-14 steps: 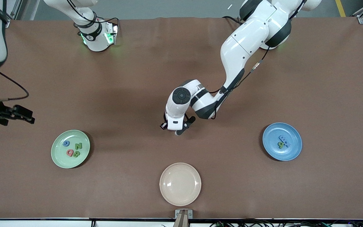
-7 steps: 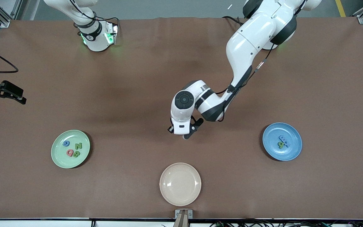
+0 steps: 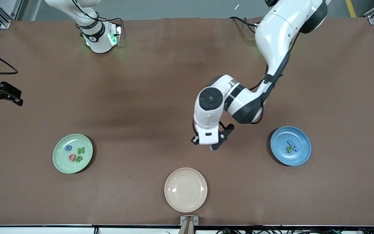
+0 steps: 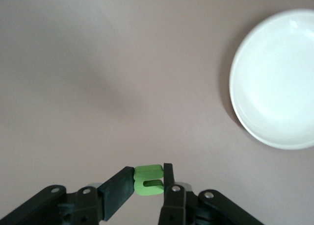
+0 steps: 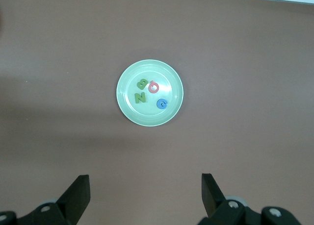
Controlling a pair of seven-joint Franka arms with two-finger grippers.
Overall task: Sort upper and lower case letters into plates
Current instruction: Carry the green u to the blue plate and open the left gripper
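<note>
Between left gripper (image 4: 148, 182) fingers, green letter (image 4: 147, 180)

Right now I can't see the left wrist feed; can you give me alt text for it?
The left end effector grips a small green letter between its dark fingers, held up over bare brown table. The empty cream plate sits on the table at the frame's edge, partly cut off.
</note>
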